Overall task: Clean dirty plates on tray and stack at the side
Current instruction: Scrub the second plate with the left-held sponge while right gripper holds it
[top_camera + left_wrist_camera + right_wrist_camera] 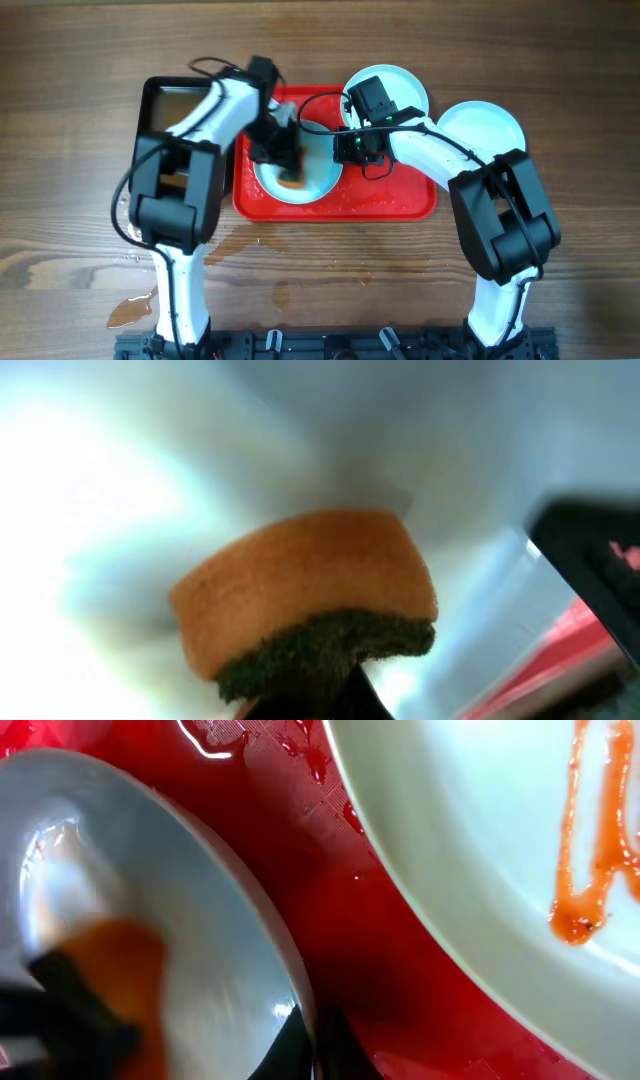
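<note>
On the red tray a pale plate sits at the left. My left gripper is shut on an orange sponge with a green scouring side, pressed onto this plate. My right gripper is shut on the plate's right rim. A second plate lies at the tray's back right; the right wrist view shows its brown-orange sauce smear. A third plate rests on the table right of the tray and looks free of sauce.
A black pan of brownish water stands left of the tray, under my left arm. Water puddles lie on the wooden table at the front left. The tray floor is wet.
</note>
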You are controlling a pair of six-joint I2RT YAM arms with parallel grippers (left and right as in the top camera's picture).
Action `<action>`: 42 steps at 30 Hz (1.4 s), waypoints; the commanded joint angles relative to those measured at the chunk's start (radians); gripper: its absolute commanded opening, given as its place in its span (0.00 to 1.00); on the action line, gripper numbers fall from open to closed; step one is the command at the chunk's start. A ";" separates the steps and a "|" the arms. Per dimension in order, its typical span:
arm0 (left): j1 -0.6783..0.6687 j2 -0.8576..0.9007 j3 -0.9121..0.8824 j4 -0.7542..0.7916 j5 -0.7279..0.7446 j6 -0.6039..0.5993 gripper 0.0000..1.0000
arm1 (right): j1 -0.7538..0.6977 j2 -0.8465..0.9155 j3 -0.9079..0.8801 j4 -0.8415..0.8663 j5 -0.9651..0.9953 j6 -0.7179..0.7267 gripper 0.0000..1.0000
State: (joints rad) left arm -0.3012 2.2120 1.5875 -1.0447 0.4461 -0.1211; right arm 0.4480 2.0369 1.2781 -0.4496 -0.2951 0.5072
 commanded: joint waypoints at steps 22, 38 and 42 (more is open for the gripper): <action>0.042 0.060 -0.049 0.113 -0.198 -0.380 0.04 | 0.002 0.033 0.005 0.003 0.001 0.012 0.04; 0.008 0.060 -0.049 0.206 -0.505 -0.550 0.04 | 0.002 0.033 0.005 0.004 -0.002 0.012 0.04; 0.008 0.060 -0.049 0.019 -0.474 -0.529 0.04 | 0.002 0.033 0.005 0.003 -0.002 0.012 0.04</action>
State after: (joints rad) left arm -0.3244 2.1876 1.6039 -0.9222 0.1516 -0.6201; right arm 0.4583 2.0441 1.2854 -0.4343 -0.3115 0.5278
